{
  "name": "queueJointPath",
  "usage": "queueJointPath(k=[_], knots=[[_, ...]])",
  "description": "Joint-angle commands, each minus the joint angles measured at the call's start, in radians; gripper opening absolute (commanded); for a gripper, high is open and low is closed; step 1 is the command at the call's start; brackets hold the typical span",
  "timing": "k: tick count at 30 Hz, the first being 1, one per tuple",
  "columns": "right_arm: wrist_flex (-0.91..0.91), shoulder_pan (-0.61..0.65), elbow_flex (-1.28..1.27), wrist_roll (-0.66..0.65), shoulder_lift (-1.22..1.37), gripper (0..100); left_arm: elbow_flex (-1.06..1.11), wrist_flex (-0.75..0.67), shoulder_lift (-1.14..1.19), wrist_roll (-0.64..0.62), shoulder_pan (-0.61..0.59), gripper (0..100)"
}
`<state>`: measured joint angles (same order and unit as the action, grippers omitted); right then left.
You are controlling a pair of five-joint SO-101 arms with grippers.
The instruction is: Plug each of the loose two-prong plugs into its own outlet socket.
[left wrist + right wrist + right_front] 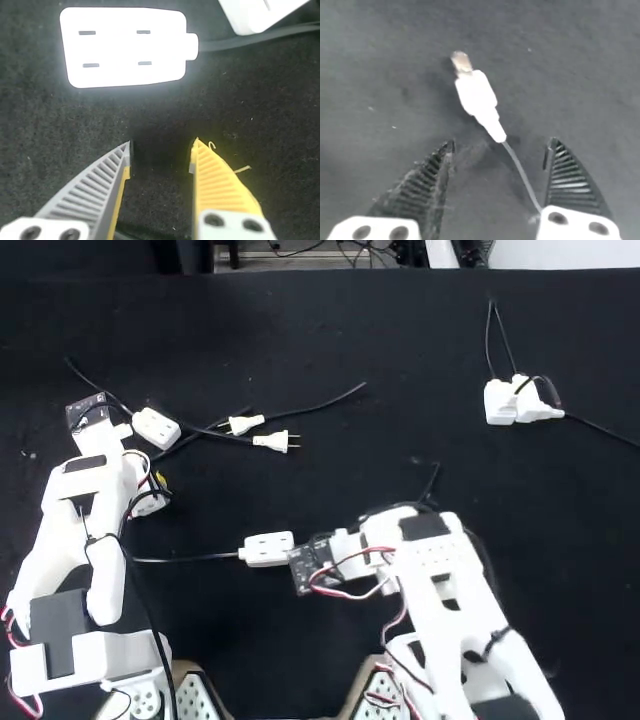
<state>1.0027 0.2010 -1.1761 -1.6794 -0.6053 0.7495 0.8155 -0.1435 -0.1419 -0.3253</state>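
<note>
My left gripper (161,145) is open and hangs just short of a white outlet block (125,46) with two pairs of empty slots. In the high view that outlet block (155,427) lies at the far left beside the left arm (85,510). Two loose white plugs (243,423) (275,441) lie side by side right of it. My right gripper (501,143) is open over a third white plug (477,100), whose thin cord (520,175) runs back between the fingers. A second outlet block (268,548) lies just left of the right arm (430,570).
At the far right, a white outlet (515,400) has a plug seated in it and a black cord trailing off. Black cords (320,405) cross the black cloth in the middle. Another white piece (260,12) lies close beside the left outlet block.
</note>
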Motion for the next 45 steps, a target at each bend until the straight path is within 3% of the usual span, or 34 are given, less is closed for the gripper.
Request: queueJointPath(k=[1,5,10,12,16,20,23,27,32,34,38,45], knots=[[-0.018,0.038,0.025,-0.003,0.045,26.2,-0.01,-0.011,-0.04,-0.002,-0.01,20],[-0.018,0.04,0.025,0.015,0.059,23.8,-0.01,-0.011,-0.04,-0.002,-0.01,20],[-0.018,0.046,0.025,0.114,0.059,0.4,-0.01,-0.011,-0.04,0.0,-0.01,20],[-0.017,0.051,0.024,0.163,0.054,3.8,-0.01,-0.011,-0.04,0.0,-0.01,20],[-0.005,0.043,0.056,0.259,0.041,1.3,-0.01,-0.011,-0.04,0.0,-0.01,20],[0.115,0.048,0.119,0.379,-0.056,1.1,-0.01,-0.011,-0.04,0.0,-0.01,20],[0.196,0.066,0.127,0.394,-0.171,1.1,-0.01,-0.011,-0.04,0.0,-0.01,20],[0.232,0.14,0.031,0.261,-0.282,7.8,-0.01,-0.011,-0.041,0.0,-0.01,20],[0.23,0.133,-0.041,0.12,-0.312,40.9,-0.005,-0.011,-0.041,0.002,-0.012,20],[0.226,0.124,-0.042,0.046,-0.312,48.3,-0.007,-0.011,-0.04,0.002,-0.012,20],[0.226,0.114,-0.044,-0.098,-0.312,46.8,-0.01,-0.011,-0.04,0.002,-0.012,20],[0.232,0.115,-0.079,-0.19,-0.311,43.8,-0.01,-0.011,-0.041,0.002,-0.012,20]])
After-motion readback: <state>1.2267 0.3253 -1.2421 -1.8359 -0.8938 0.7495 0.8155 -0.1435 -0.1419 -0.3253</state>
